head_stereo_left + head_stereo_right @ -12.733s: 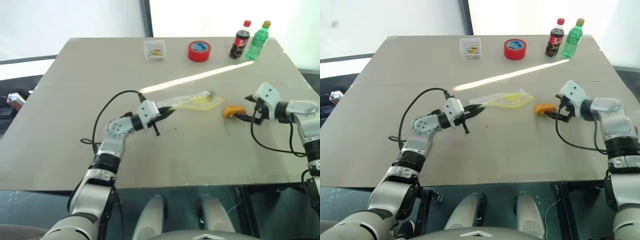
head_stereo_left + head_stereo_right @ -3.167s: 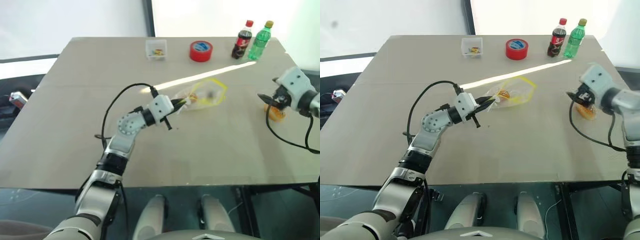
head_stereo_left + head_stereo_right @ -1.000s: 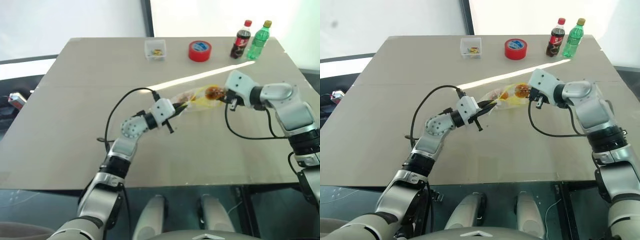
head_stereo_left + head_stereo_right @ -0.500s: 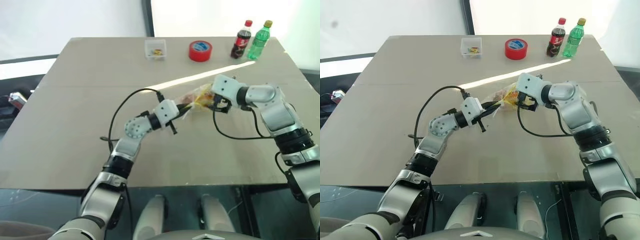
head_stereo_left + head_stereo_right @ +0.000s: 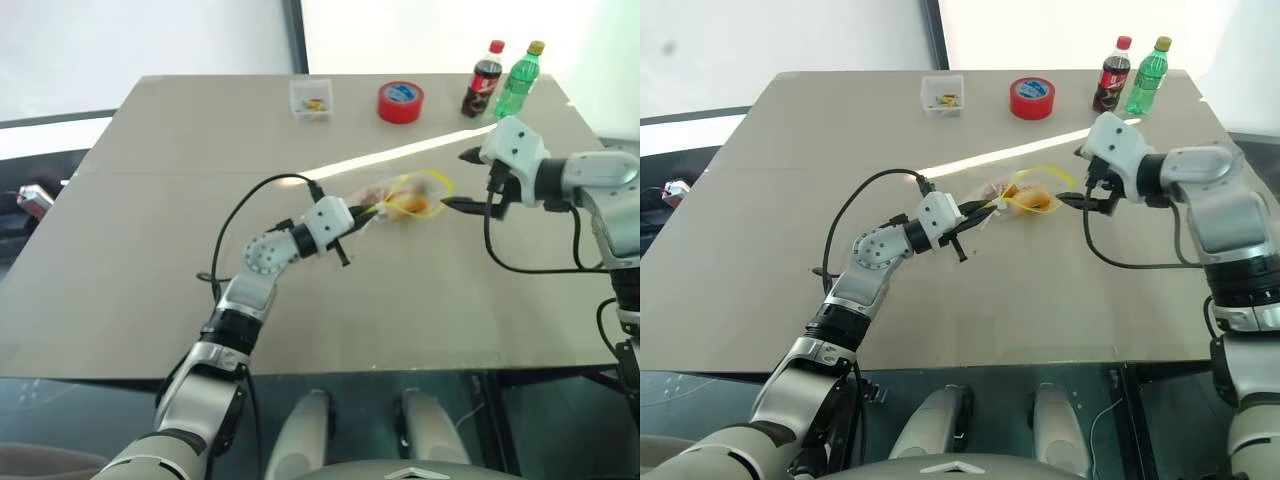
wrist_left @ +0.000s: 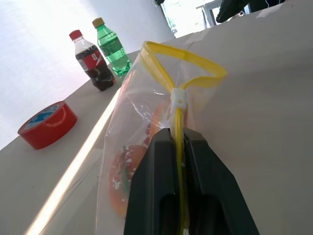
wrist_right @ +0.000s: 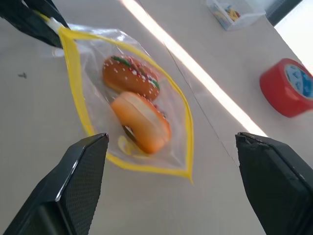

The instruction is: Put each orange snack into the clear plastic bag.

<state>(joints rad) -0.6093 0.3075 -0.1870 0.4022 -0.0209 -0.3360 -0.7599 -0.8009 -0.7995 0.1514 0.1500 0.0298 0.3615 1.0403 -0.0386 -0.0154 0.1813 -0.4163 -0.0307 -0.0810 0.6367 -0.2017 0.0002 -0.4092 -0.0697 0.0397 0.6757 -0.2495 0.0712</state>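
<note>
Both orange snacks (image 7: 137, 105) lie inside the clear plastic bag (image 7: 176, 117) on the tabletop (image 5: 150, 250). The left claw (image 6: 177, 147) pinches the yellow seal; the right claw (image 5: 470, 180), wide open and empty, should retreat without catching the bag mouth.

Mid-bench: two snacks (image 7: 137, 103) inside the bag (image 7: 171, 122). Left tool (image 5: 362, 212) at its nine o'clock, right tool (image 5: 462, 182) at three. Box (image 5: 309, 100), tape (image 5: 400, 102), bottles (image 5: 500, 80) at twelve.
</note>
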